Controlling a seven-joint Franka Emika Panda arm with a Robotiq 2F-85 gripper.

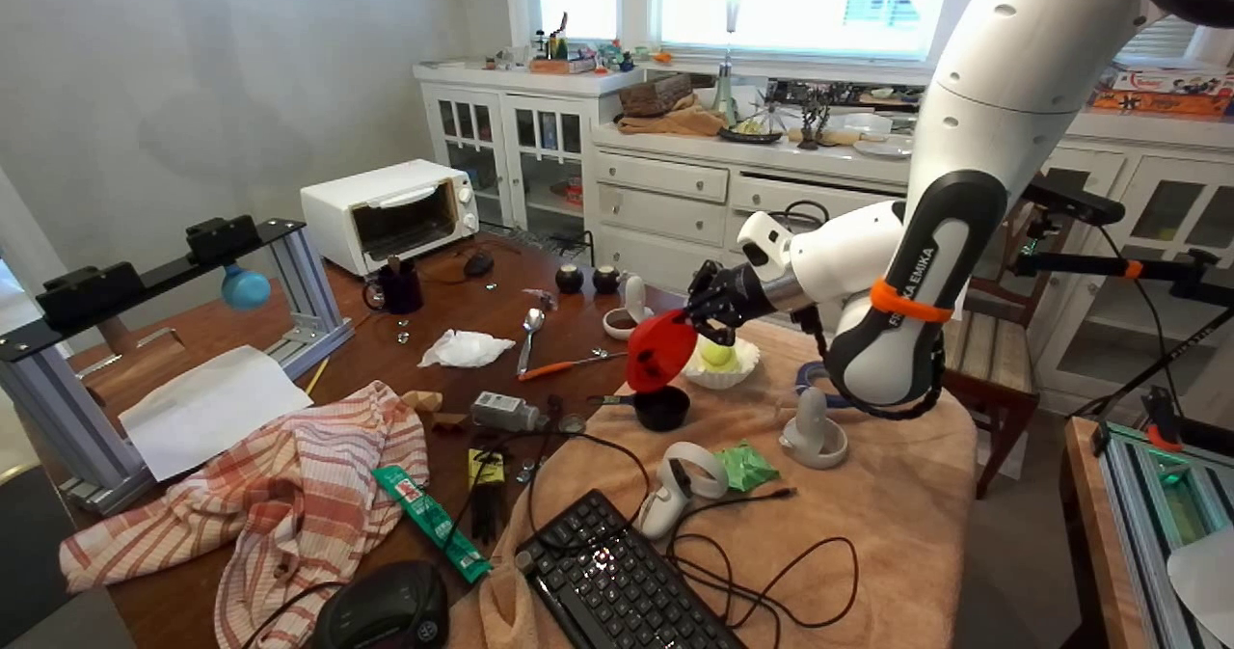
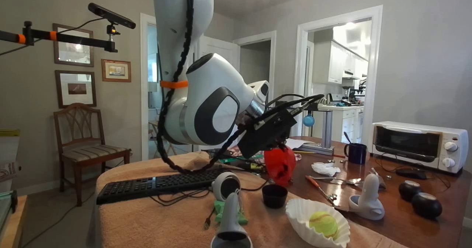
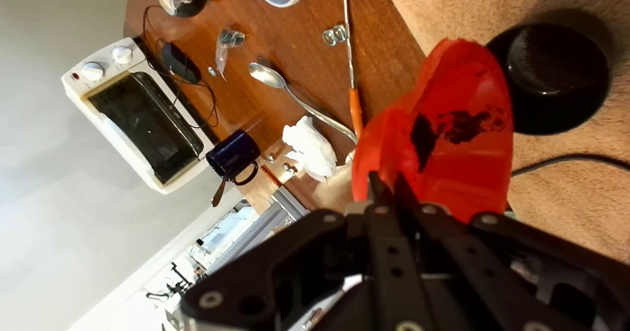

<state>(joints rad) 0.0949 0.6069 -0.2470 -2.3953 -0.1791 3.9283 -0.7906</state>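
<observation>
- Gripper (image 3: pixel 389 179), black, two-fingered: tips clamped on the edge of the red bowl (image 1: pixel 663 345). A one-edge pinch; a jolt might have let the bowl pivot or slip.
- Red bowl, glossy: tilted, held in the air, left of the gripper in an exterior view. It bore dark patches; stain or contents could not be told. Loose matter could have fallen onto the tan towel (image 1: pixel 897 495).
- Black cup (image 1: pixel 661 410): upright on the towel, just below the bowl; contact could not be made out. A low swing of the bowl might have tipped it, the soft footing giving little hold.
- White fluted bowl (image 2: pixel 298 215), tennis ball (image 2: pixel 323 224) inside: right of the cup and nearer in an exterior view. A sideways knock could have sent the ball rolling.
- Black cable (image 3: pixel 581 156): loose on the towel beside the cup; a low-set bowl might have caught on it.
- Orange-handled utensil (image 1: pixel 548 370): left of the red bowl in an exterior view; liable to be struck had the grip failed.
- Keyboard (image 1: pixel 622 572): near side in an exterior view, well apart; slight risk, chiefly from a dropped bowl.
</observation>
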